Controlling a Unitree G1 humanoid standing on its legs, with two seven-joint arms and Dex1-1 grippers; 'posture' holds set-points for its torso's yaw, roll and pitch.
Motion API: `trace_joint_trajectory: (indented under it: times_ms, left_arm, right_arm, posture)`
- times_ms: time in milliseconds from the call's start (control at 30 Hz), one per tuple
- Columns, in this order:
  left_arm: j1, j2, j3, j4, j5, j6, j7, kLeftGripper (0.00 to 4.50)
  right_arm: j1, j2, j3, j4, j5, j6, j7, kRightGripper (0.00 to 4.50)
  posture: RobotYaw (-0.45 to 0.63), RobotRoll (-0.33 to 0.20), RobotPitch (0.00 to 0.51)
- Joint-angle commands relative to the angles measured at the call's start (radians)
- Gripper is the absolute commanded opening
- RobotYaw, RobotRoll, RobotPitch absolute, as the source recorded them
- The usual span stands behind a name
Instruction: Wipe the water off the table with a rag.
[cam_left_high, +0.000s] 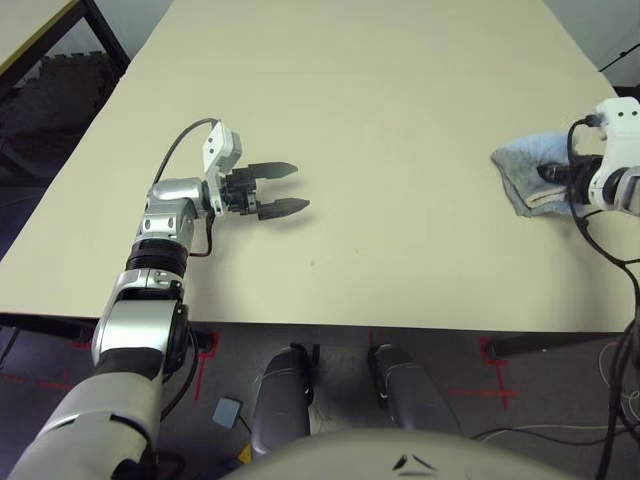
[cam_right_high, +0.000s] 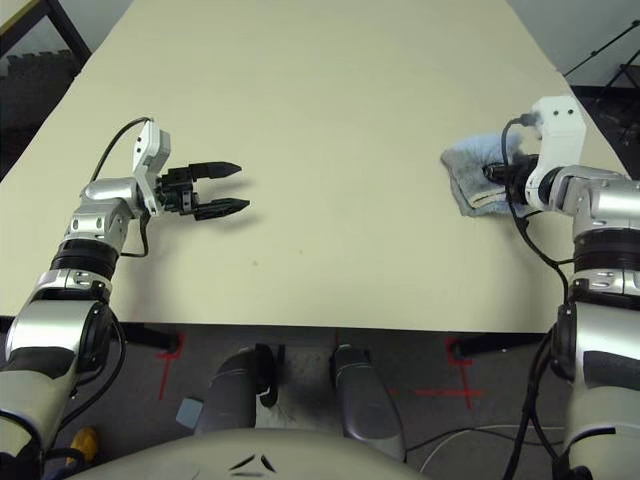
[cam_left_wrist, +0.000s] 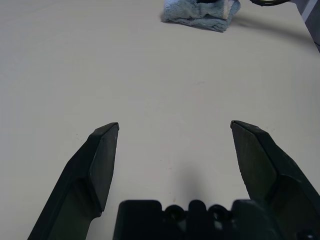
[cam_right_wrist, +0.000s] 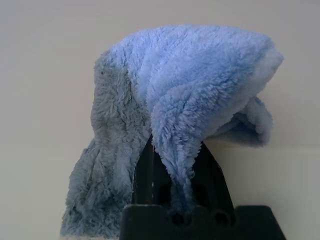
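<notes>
Nearest to the robot, a tiny dark speck (cam_left_high: 311, 264) is sitting on the table (cam_left_high: 400, 120), not far from the front edge. It could be a last drop of the water, but it is too small to tell. I am not seeing any brown wet spots on the rest of the tabletop, so I think most of the wiping is done, or the spots are too faint to spot.

A little farther in, on the robot's left side, the left gripper (cam_left_high: 285, 189) is hovering just over the table. Its two black fingers (cam_left_wrist: 102, 160) are standing wide apart and are holding nothing. It is not helping with the wiping right now.

Farther back, near the table's right edge, the right gripper (cam_right_high: 495, 172) is pinching the rag (cam_right_high: 472, 172). The wrist view shows the fingers squeezing tight on a fold of the blue fluffy cloth, and the rest of the rag is bunching up around them. The rag is resting on the table there, well apart from the speck.

If that speck is water, the rag would need to slide over to it. After that, the job looks close to finished.
</notes>
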Motion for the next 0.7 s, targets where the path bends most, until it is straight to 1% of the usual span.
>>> trace_joint_trajectory:
  times_ms: [33, 67, 200, 300, 333, 467, 533, 567, 700]
  left_arm:
    - [0.0, 0.013, -0.005, 0.01, 0.017, -0.006, -0.011, 4.5]
    - [0.001, 0.013, -0.004, 0.008, 0.016, -0.005, -0.011, 4.5]
    - [0.001, 0.016, -0.001, 0.006, 0.014, -0.003, -0.008, 4.5]
    - [-0.001, 0.018, 0.001, 0.009, 0.014, -0.004, -0.005, 4.5]
    - [-0.001, 0.019, 0.002, 0.009, 0.013, -0.004, -0.003, 4.5]
    - [-0.006, 0.021, 0.012, 0.013, 0.008, -0.008, 0.01, 4.5]
    - [-0.014, 0.022, 0.032, 0.014, -0.003, -0.008, 0.038, 4.5]
    - [-0.017, 0.021, 0.043, 0.014, -0.01, -0.003, 0.052, 4.5]
    - [-0.011, 0.012, 0.081, 0.012, -0.02, -0.017, 0.115, 4.5]
  right_arm:
    - [-0.008, 0.012, -0.002, 0.032, -0.034, -0.084, -0.046, 1.37]
    - [-0.011, 0.011, -0.002, 0.037, -0.038, -0.095, -0.049, 1.69]
    - [-0.02, -0.008, -0.024, 0.024, -0.023, -0.106, -0.031, 3.21]
    - [-0.015, -0.035, -0.016, -0.001, -0.025, -0.101, 0.006, 4.39]
    - [-0.011, -0.044, -0.012, -0.011, -0.028, -0.102, 0.016, 4.45]
    - [-0.005, -0.067, -0.017, -0.034, -0.034, -0.108, 0.019, 4.45]
    - [0.003, -0.085, -0.023, -0.039, -0.049, -0.152, -0.005, 4.45]
    - [0.005, -0.084, -0.035, -0.039, -0.05, -0.193, -0.02, 4.45]
    - [0.024, -0.039, -0.112, -0.031, 0.012, -0.322, -0.041, 4.45]
  posture:
    - [-0.28, 0.0, 0.16]
    - [-0.28, 0.0, 0.16]
    - [-0.27, 0.0, 0.16]
    - [-0.27, 0.0, 0.159]
    - [-0.27, 0.0, 0.159]
    - [-0.28, 0.0, 0.155]
    - [-0.28, 0.0, 0.152]
    - [-0.28, 0.0, 0.15]
    - [-0.27, 0.0, 0.147]
